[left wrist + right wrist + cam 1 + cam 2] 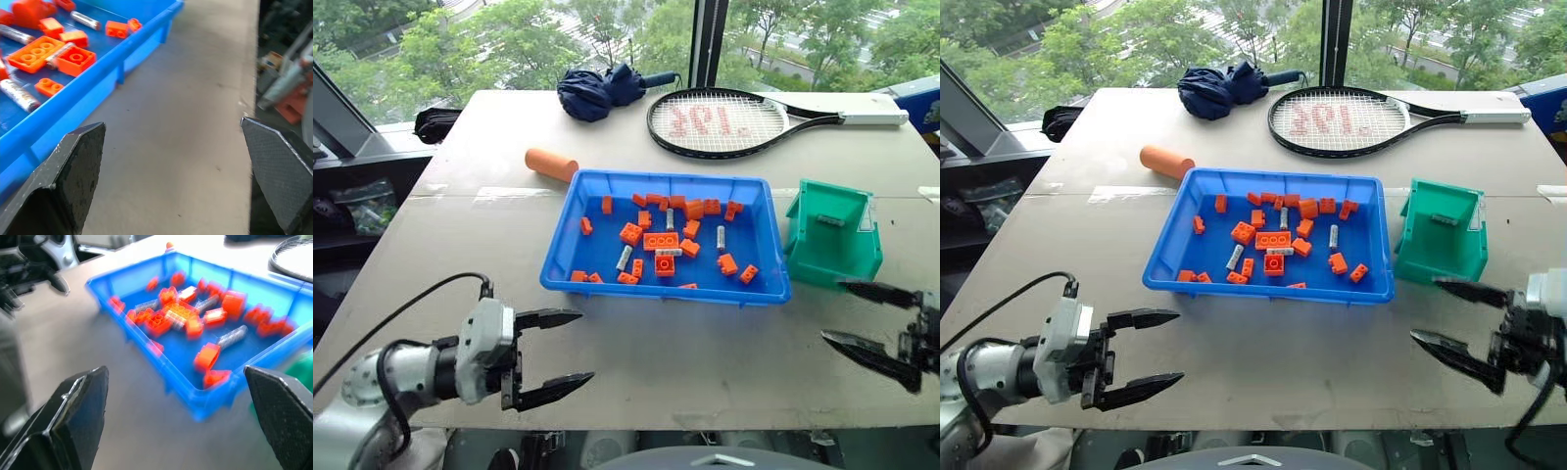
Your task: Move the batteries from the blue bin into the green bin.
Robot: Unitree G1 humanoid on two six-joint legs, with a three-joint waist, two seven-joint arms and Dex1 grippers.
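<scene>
A grey table [636,343] is seen bearing everything. At its far edge a tennis racket [720,122] and a folded dark umbrella [597,90] are laid; an orange cylinder [551,164] is set just beyond the far left corner of the blue bin [563,257]. The blue bin is placed mid-table, and the green bin [830,235] is stood just beside it on the right. Orange toy bricks [660,241] are scattered inside the blue bin, and among them the batteries [625,257] are lying, none held. The left gripper [551,360] is held above the near left of the table, fingers spread wide and empty, short of the bin's near wall. The right gripper [1457,319] is likewise spread wide and empty, near the green bin's front
</scene>
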